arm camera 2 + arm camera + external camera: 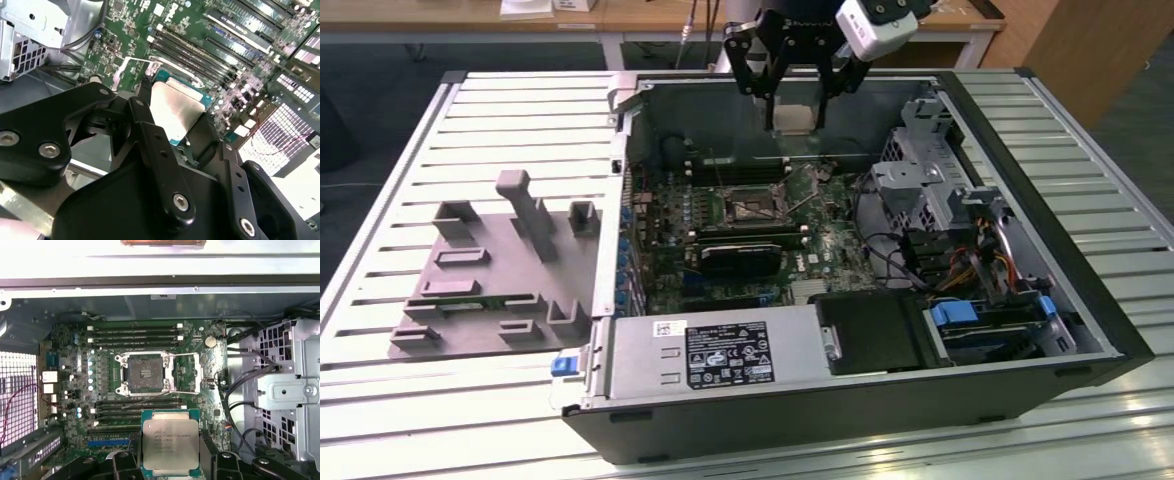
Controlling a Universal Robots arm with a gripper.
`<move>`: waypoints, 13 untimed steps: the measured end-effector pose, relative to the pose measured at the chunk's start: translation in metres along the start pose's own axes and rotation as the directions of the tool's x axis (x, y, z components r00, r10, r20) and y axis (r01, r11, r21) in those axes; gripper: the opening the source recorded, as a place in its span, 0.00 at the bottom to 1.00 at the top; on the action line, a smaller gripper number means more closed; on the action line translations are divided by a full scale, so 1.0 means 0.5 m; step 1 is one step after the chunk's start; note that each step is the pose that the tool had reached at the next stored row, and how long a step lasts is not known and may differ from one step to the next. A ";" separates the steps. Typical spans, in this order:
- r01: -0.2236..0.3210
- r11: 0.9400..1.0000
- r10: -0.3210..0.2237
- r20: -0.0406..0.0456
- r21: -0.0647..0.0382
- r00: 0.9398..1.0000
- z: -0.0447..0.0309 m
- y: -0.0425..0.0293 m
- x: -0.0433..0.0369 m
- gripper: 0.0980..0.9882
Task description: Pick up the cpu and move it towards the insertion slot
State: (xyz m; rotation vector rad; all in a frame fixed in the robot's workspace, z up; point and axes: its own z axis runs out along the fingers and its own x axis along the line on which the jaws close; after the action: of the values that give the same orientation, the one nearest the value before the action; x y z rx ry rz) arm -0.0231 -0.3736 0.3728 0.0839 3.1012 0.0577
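Pincer (797, 95) grasps cpu (170, 444) by opposite edges, held above the open case, short of slot (144, 372). Chip judged light, rigid, slick-topped, fragile underneath; edge grip suits it.

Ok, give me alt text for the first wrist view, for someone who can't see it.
The end effector holds the cpu, silver top facing the camera, above a green motherboard inside an open computer case. The insertion slot sits open and unfilled farther along the board, between rows of black memory slots.
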 end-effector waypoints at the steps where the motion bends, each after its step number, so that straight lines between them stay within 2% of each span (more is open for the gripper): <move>1: -0.001 1.000 0.001 0.000 0.000 1.000 0.001 0.003 0.000 0.50; 13: -0.003 1.000 0.003 0.000 0.000 1.000 0.010 0.036 0.002 0.50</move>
State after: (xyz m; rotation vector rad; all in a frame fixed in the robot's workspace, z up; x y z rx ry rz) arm -0.0230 -0.3554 0.3684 0.0893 3.1009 0.0577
